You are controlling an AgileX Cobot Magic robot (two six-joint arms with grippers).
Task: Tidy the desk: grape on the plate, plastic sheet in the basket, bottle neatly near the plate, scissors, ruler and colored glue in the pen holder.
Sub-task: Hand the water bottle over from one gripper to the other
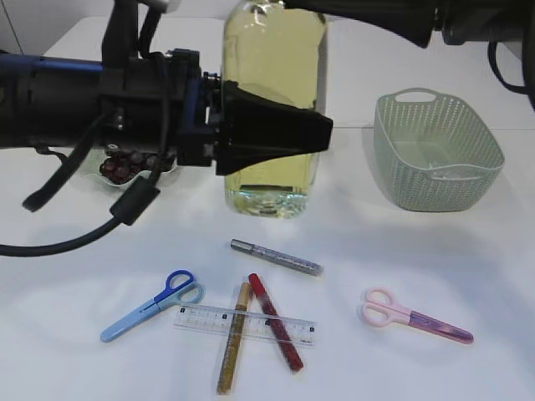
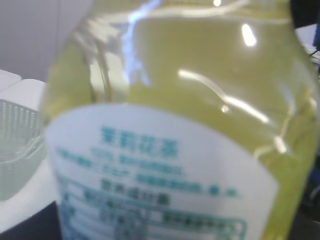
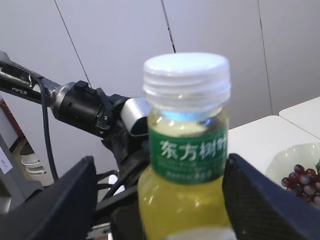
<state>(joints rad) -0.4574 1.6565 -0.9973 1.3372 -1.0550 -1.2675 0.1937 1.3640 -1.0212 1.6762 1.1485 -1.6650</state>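
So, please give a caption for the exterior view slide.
Left gripper holds upright bottle beside grape plate.

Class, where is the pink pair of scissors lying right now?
In the exterior view, the pink scissors lie on the table's front right, in front of the green basket and to the right of the clear ruler.

You are looking at what seems to be a robotics lab or test room, not a home. A bare white table [image 1: 468, 276] is serving as a staged desk, pale panelled walls [image 3: 215, 45] are rising behind it, and black robot arms [image 1: 50, 92] with trailing cables [image 1: 58, 242] are reaching over it. Stationery and a basket [image 1: 439, 150] are lying spread out like props.
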